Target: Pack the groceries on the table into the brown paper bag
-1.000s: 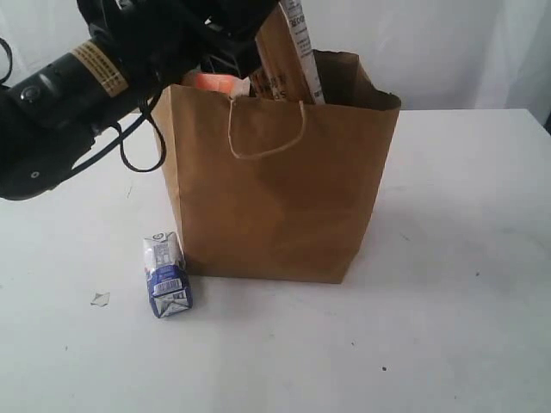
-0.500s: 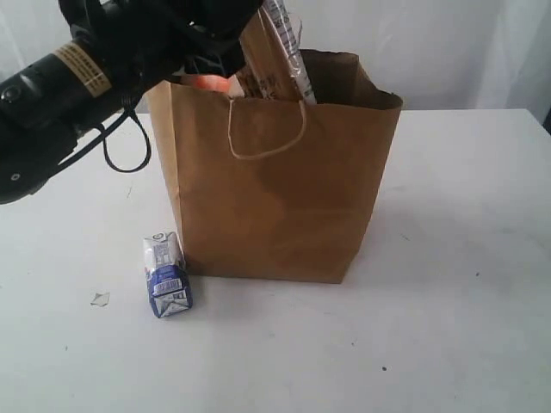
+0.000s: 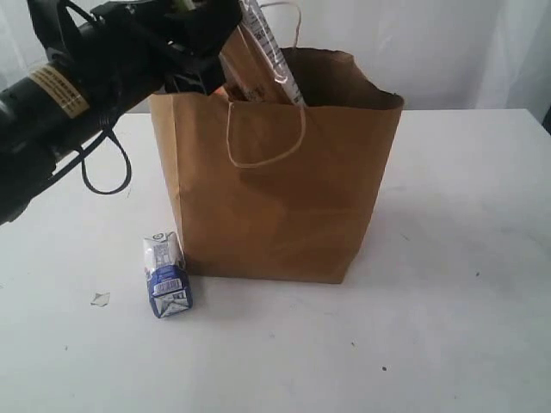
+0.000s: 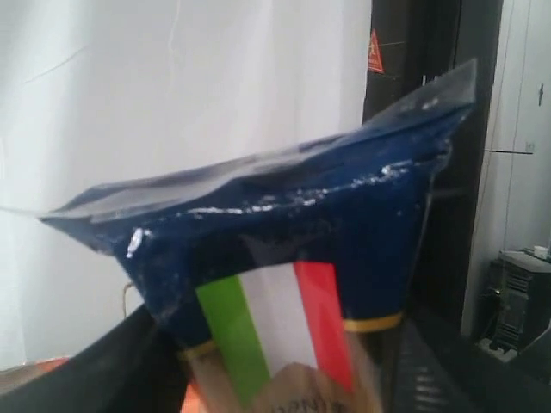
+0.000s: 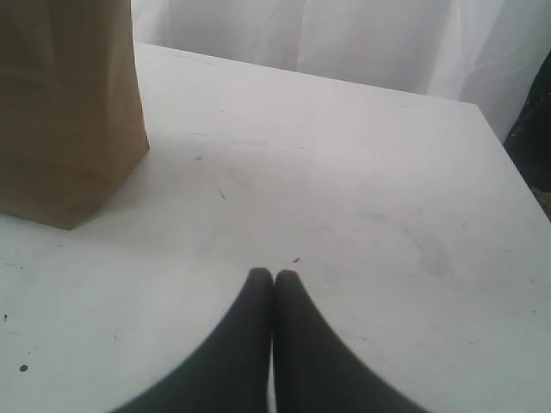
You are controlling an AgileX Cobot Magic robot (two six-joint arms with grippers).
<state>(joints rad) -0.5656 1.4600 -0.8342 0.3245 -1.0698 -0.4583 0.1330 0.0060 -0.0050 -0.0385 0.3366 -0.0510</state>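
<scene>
- So we've got the left arm (image 3: 95, 69) reaching in from the left of the exterior view. It's stretched out high and close to level, with the wrist up over the near-left corner of the brown paper bag (image 3: 275, 198).
- The left gripper (image 4: 271, 383) is clamped on the blue spaghetti packet (image 4: 284, 258). In the wrist view we see dark fingers (image 4: 112, 370) on either side of it, and the crimped blue end with the green-white-red flag fills most of that shot.
- From outside, the packet pokes up out of the bag's open mouth with its top leaning left. The lower end is hidden inside the bag.
- We only catch the right gripper (image 5: 274, 277) in its own wrist view. It hangs over bare table (image 5: 362, 198) with its fingertips pressed together and nothing between them, and the bag stands off to one side.
- The bag stands upright on the table, with one cord handle (image 3: 267, 138) drooping down its front face.
- The small blue-white carton (image 3: 166, 275) lies on the table just beside the bag's front-left bottom corner. We can't tell if the two touch.
- A tiny scrap (image 3: 101, 298) sits on the table left of the carton.
</scene>
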